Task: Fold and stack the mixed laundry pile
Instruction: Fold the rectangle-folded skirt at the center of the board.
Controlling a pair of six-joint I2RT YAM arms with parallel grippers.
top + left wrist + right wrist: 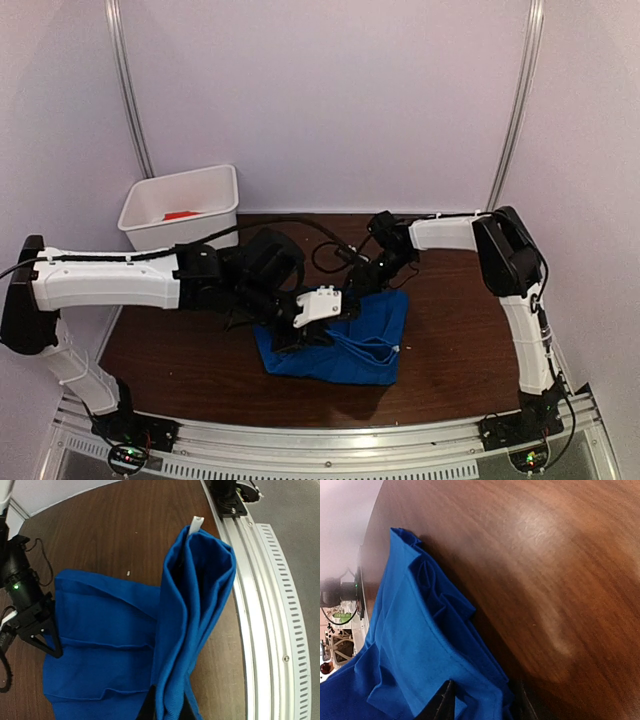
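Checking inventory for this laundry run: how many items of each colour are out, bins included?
White bin: 1
Blue garment: 1
Orange-red item (only a patch shows inside the bin): 1
Total: 3

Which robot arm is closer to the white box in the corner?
Left. The left arm reaches across just in front of the white bin. The right arm is on the other side of the table, bent toward the blue garment, well away from the bin.
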